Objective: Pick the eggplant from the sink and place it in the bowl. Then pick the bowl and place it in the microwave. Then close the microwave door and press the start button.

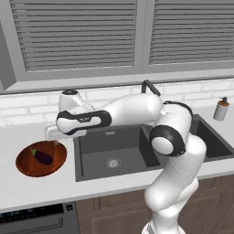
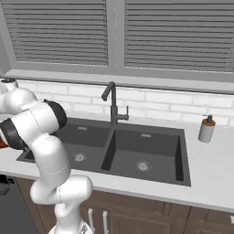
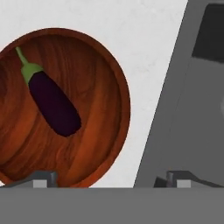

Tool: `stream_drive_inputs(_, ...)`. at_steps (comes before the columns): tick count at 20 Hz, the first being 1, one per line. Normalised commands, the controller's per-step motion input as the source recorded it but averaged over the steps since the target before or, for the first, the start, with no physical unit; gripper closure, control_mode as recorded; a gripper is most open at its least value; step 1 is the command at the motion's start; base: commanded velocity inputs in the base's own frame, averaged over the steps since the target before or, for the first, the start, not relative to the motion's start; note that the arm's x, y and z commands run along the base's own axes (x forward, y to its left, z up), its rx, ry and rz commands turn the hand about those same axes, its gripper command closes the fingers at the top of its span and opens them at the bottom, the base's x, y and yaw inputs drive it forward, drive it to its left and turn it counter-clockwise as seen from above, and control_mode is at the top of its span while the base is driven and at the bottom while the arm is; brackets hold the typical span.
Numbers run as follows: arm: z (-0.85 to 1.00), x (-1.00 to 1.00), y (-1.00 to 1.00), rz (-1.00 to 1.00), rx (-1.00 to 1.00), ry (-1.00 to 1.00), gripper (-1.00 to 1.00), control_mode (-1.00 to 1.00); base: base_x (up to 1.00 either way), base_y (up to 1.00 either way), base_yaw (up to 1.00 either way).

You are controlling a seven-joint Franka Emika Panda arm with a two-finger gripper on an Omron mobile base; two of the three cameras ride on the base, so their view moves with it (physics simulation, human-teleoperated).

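With the eggplant (image 3: 54, 104) lying in the bowl (image 3: 98, 144) on the counter at nine o'clock from the sink (image 1: 116, 151), I hold the gripper (image 3: 107, 179) released above, judging one finger should straddle the three o'clock rim.
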Motion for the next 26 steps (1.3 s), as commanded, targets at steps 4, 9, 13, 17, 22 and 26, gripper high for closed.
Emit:
stream_drive_inputs(4, 0.00, 0.00, -0.27, -0.21, 0.26, 0.03, -1.00, -1.00, 0.00, 0.00, 0.00)
stream_drive_inputs(9, 0.00, 0.09, -0.01, -0.11, 0.12, 0.14, -1.00, -1.00, 0.00, 0.00, 0.00)
stream_drive_inputs(13, -0.08, 0.19, 0.00, -0.01, -0.03, 0.18, -1.00, -1.00, 0.00, 0.00, 0.00)
stream_drive_inputs(17, -0.12, 0.18, 0.04, 0.00, -0.05, 0.12, -1.00, -1.00, 0.00, 0.00, 0.00)
stream_drive_inputs(22, -0.05, 0.29, 0.25, 0.00, -0.06, 0.05, -1.00, -1.00, 0.00, 0.00, 0.00)
stream_drive_inputs(26, -0.22, 0.25, 0.27, 0.00, -0.04, 0.03, -1.00, -1.00, 0.00, 0.00, 0.00)
